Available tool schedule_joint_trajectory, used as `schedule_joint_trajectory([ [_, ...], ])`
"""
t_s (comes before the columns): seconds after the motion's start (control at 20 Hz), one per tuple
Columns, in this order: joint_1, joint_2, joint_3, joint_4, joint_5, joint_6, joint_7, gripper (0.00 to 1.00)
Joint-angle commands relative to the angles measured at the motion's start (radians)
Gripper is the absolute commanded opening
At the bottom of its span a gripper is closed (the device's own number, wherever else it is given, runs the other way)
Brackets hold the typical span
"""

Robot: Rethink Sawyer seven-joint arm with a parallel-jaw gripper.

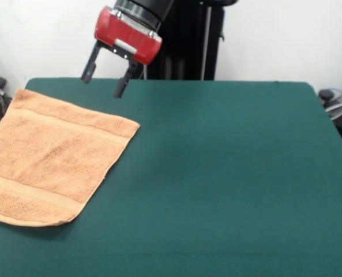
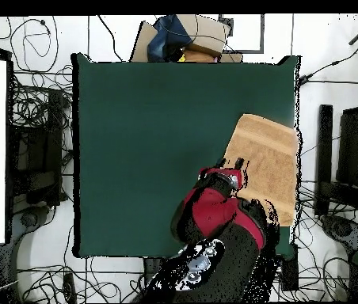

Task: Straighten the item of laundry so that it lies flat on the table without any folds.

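Note:
The tan-orange terry towel (image 1: 49, 156) lies spread on the dark green table (image 1: 228, 173) at the left of the front view, one side reaching past the table's left edge. Band stripes run near its far and near edges. It looks flat, with no folds showing. In the overhead view the towel (image 2: 265, 162) lies at the table's (image 2: 158, 142) right edge. My gripper (image 1: 105, 78) hangs in the air above the towel's side edge nearest the table's middle. Its two black fingers (image 1: 89, 70) are spread apart and hold nothing. The overhead view shows the gripper (image 2: 228, 168) at the towel's edge.
The black pedestal (image 1: 185, 40) stands behind the table. Cables and dark gear (image 1: 335, 107) lie off the table's right side, and more cables (image 2: 43, 119) ring the table in the overhead view. A cardboard box (image 2: 186, 39) sits beyond one end.

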Motion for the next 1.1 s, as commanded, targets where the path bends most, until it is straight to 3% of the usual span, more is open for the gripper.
schedule_joint_trajectory([
  [0.05, 0.026, 0.126, -0.037, -0.058, 0.054, -0.033, 0.067, 1.0],
  [0.4, 0.002, 0.063, 0.025, -0.056, 0.003, -0.006, 0.065, 1.0],
  [0.8, -0.072, -0.076, 0.159, -0.032, 0.022, 0.074, 0.107, 1.0],
  [1.1, -0.214, -0.179, 0.381, -0.002, -0.005, 0.215, 0.034, 1.0],
])
